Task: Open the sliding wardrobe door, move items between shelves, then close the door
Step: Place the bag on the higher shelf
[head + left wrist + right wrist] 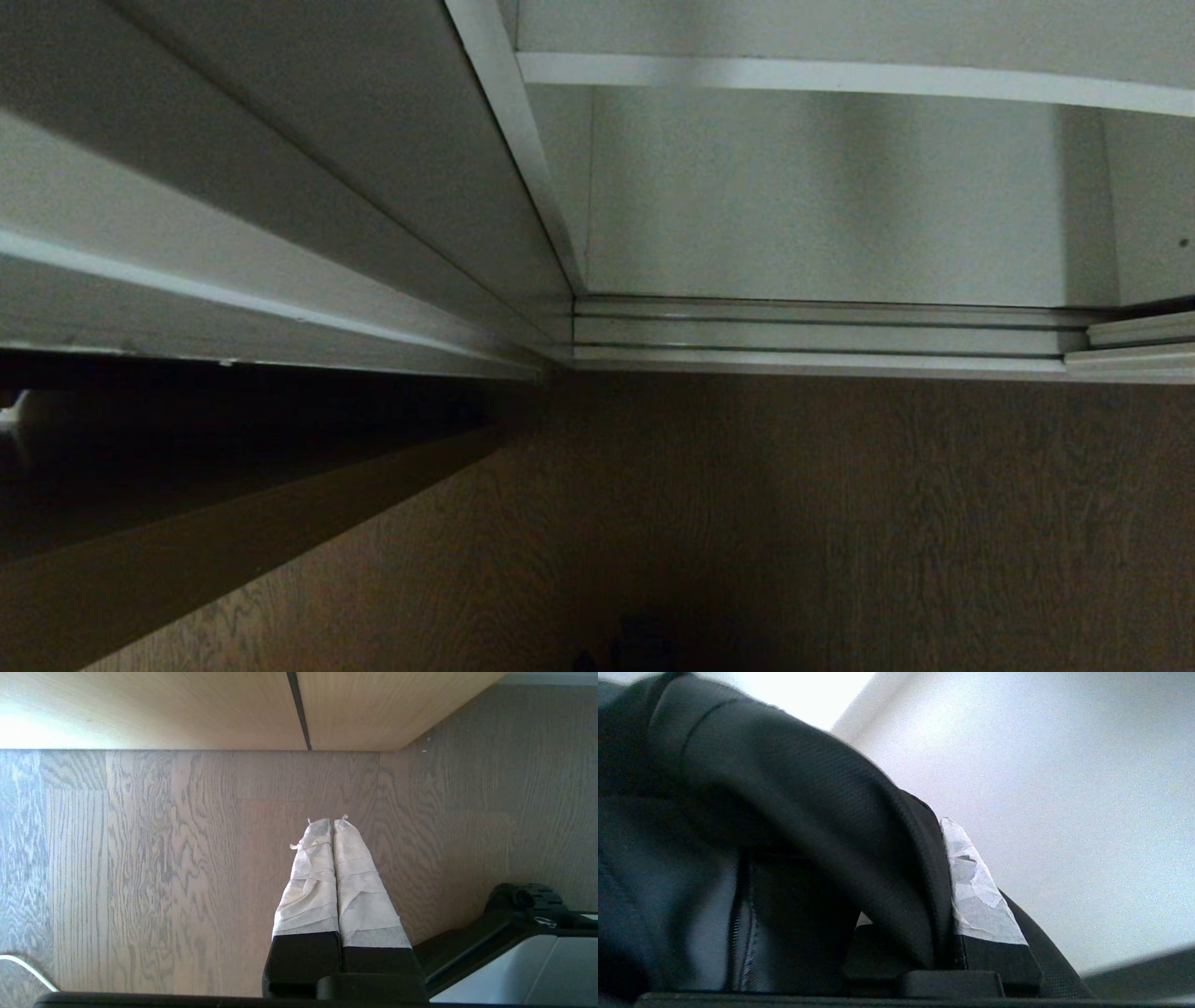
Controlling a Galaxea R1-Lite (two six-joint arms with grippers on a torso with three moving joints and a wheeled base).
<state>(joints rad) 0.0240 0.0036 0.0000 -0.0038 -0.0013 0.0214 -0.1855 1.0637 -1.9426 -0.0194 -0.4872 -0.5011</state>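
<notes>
My right gripper (937, 833) is shut on the black fabric item (794, 812), one of the items. Its cloth bulges over the jaws, so only one taped finger (978, 896) shows, and a plain white surface lies behind. In the head view neither arm appears. That view shows the wardrobe opening uncovered, with a white shelf (840, 77) across its top. At the right edge a pale frame piece (1134, 343) rests on the floor tracks (822, 334); it looks like the foot of the sliding wardrobe door. My left gripper (332, 822) hangs shut and holds nothing, pointing at the wooden floor (140, 868).
The wardrobe's white side wall (523, 159) slants down to the tracks, with broad grey panels (233, 215) to its left. Brown wood flooring (794, 523) spreads in front. In the left wrist view a light wood-grain door with a dark groove (299, 709) meets the floor.
</notes>
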